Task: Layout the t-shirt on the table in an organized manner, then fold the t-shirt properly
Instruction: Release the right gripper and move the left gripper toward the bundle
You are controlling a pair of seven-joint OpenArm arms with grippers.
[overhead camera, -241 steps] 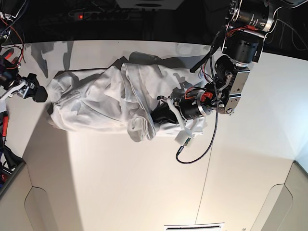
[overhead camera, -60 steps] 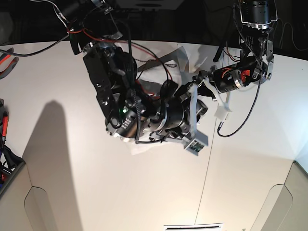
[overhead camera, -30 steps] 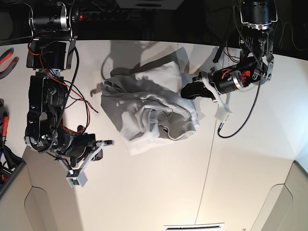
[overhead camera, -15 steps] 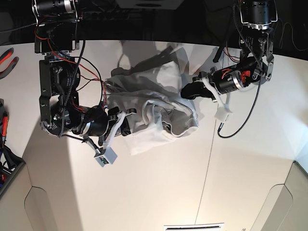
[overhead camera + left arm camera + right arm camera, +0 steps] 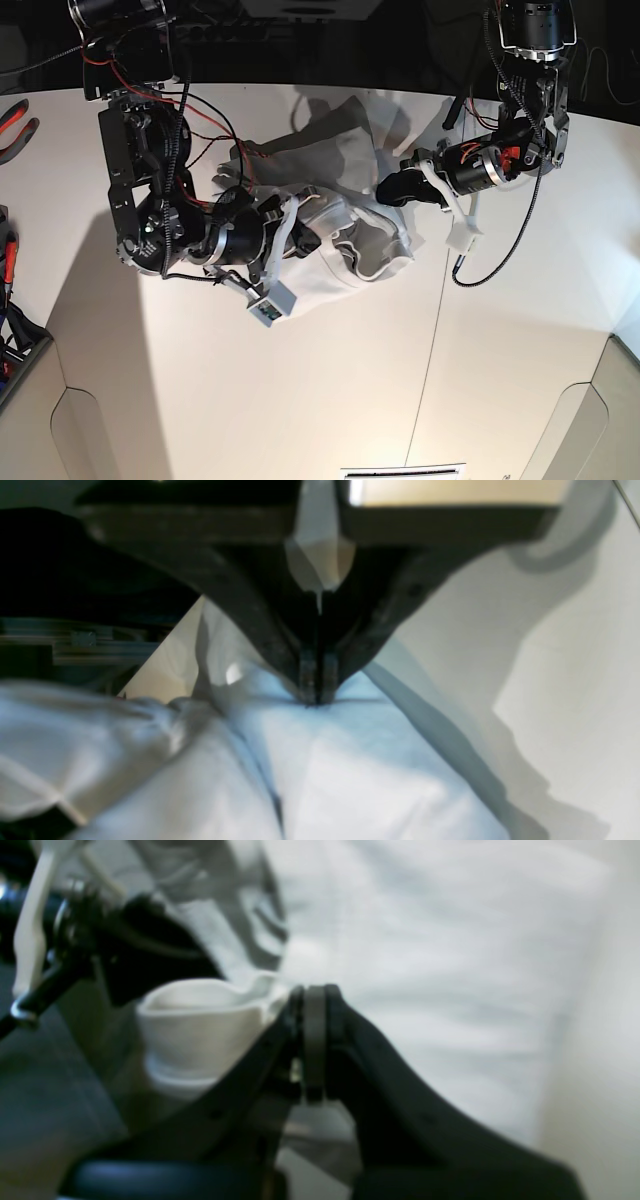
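Shirt [image 5: 335, 190] sits bunched in a heap near the far edge of the table [image 5: 300, 400], between the two arms, nowhere near laid flat. Layout step looks barely started.

Left gripper [image 5: 316, 697]: jaws pressed together, tips pinching a fold of white cloth in the left wrist view. In the base view it sits at the heap's right-hand edge [image 5: 392, 190].

Right gripper [image 5: 310, 1005]: jaws closed tight, tips meeting. A curled hem or cuff lies right against them, but the blur hides whether any fabric is actually clamped. Cannot tell if it holds cloth or just air. In the base view this arm reaches into the heap's left side [image 5: 290, 222].

Risks from here:
- If the right jaws missed the hem, pulling apart would just drag the heap toward the left gripper, no spread.
- Both grips may be on inner folds, not corners or shoulders. Tensioning then would twist the shirt into a rope instead of opening it.
- Thin fabric, small pinch: a sharp pull could slip the cloth out of either set of jaws.
- Heap is close to the far table edge; a pull that way could send part of it over the edge.
- Loose cables on both arms hang near the cloth and could snag it.
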